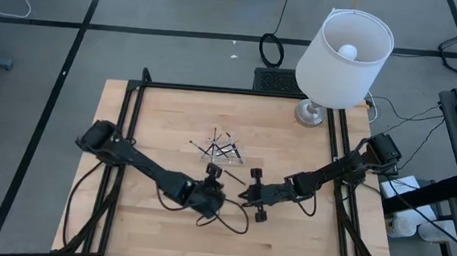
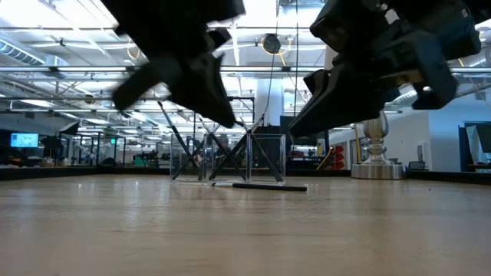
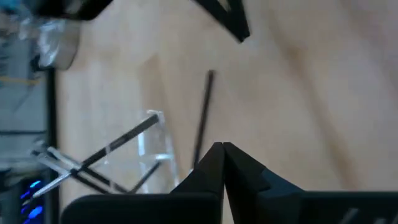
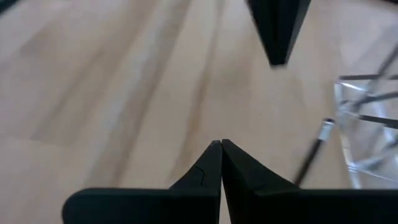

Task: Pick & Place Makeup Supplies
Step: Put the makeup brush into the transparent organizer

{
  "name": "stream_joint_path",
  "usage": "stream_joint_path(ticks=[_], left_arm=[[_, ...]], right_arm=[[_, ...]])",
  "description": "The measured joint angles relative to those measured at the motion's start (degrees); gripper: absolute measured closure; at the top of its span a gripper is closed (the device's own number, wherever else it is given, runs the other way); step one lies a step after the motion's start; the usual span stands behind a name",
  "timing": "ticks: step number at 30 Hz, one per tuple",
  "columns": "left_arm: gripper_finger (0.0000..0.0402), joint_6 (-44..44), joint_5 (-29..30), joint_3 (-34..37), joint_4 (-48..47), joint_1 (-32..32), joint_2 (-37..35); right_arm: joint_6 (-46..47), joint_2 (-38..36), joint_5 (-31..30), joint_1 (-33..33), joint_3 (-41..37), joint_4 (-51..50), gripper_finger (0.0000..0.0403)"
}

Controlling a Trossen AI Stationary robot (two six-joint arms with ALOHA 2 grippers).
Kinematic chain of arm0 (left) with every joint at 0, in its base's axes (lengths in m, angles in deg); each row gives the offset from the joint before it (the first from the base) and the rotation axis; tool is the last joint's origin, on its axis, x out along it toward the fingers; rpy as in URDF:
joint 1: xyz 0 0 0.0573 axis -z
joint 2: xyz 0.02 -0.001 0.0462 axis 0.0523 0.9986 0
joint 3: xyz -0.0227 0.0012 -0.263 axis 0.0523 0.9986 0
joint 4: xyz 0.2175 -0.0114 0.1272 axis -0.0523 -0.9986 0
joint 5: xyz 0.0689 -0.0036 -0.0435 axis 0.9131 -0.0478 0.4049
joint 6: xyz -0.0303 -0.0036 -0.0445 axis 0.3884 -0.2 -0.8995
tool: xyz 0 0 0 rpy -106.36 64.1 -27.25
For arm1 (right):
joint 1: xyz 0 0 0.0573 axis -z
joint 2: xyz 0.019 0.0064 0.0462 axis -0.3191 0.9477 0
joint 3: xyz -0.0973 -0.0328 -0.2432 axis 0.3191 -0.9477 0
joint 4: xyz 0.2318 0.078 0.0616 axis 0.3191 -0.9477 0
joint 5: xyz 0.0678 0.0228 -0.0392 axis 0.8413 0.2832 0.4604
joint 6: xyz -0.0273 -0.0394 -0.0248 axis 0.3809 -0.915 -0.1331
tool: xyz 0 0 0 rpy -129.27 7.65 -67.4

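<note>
A small clear tray (image 1: 219, 150) stands at the table's middle and holds several thin dark makeup sticks (image 1: 221, 146), crossed and leaning on its walls (image 3: 93, 158). One more dark stick (image 1: 234, 178) lies flat on the wood just near of the tray (image 3: 203, 115) (image 4: 313, 154) (image 2: 268, 186). My left gripper (image 1: 222, 190) (image 3: 222, 146) hovers shut and holds nothing, just near of this stick's end. My right gripper (image 1: 242, 198) (image 4: 221, 143) faces it from the right, also shut and with nothing in it. In the low view both grippers (image 2: 230, 121) (image 2: 295, 130) hang above the tabletop.
A white-shaded lamp (image 1: 343, 51) stands at the table's far right corner, its base (image 2: 376, 153) behind the right arm. Black rails (image 1: 127, 137) run along the table's left and right sides. Bare wood (image 1: 181, 108) lies around the tray.
</note>
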Motion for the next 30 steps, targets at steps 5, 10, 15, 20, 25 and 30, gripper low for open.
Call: stream_joint_path(ticks=[5,10,15,20,25,30], left_arm=[[0.0394,0.46,6.06,0.0,4.05,-1.9,4.78],[0.0391,-0.43,6.19,-0.21,5.15,-1.77,5.05],[0.0392,-2.51,6.54,-0.38,4.97,0.07,1.46],[0.0384,-5.44,6.55,-0.3,3.08,1.58,-1.86],[0.0398,-6.21,6.47,-0.32,2.52,3.57,-4.26],[0.038,-5.99,6.75,-0.32,2.7,5.6,-4.27]], right_arm=[[1.85,0.0,-4.32,0.01,0.0,-3.13,0.0403],[4.85,0.0,-8.13,0.38,-0.26,-6.02,0.0403],[7.26,0.07,-10.22,1.75,-1.58,-2.92,0.0403],[7.29,2.66,-8.62,3.03,-1.96,1.53,0.0403],[6.37,8.11,-8.45,3.8,-0.8,5.9,0.0403],[5.36,10.67,-16.77,4.23,0.7,6.17,0.0403]])
